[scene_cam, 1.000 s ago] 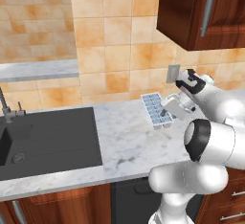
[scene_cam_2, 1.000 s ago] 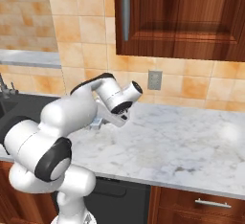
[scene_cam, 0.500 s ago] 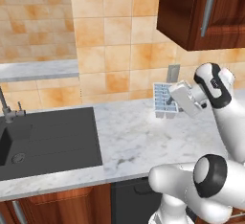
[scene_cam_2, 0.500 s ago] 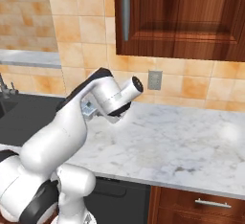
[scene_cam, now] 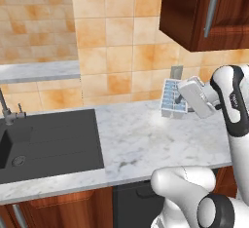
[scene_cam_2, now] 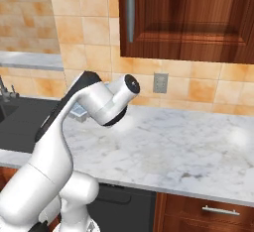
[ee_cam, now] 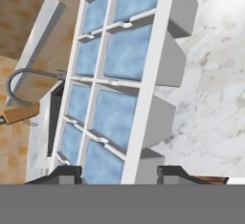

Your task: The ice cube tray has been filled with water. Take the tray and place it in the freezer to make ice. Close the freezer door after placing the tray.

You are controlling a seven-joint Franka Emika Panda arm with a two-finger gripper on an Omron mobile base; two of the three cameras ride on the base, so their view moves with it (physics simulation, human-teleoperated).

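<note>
Moved: ice cube tray (scene_cam: 173, 98) now lifted off desk (scene_cam: 146, 144), tipped up | gripper (scene_cam: 184, 100) clamped on tray end | tray at 3 o'clock of sink (scene_cam: 44, 142), near wall outlet (scene_cam: 176, 72)

One ice cube tray (scene_cam: 172, 100) is up off the marble, and it carries two rows of pale-blue cells of water (ee_cam: 122, 53); the hand view shows four cells down each visible row, though the tray runs past the frame edge, so the full count cannot be told. One gripper (ee_cam: 119, 173) is on it, with two dark finger tips (ee_cam: 67, 173) at the tray's near end. One marble counter (scene_cam: 141, 144) runs across. One black sink (scene_cam: 44, 139) sits in it, with one faucet (scene_cam: 7, 112) at its left. One wall outlet (scene_cam_2: 160, 83) shows on the tiles. One dark wood wall cabinet (scene_cam_2: 188, 18) hangs above, with one silver bar handle (scene_cam_2: 130, 8). One drawer pull (scene_cam_2: 221, 210) sits below the counter.
</note>
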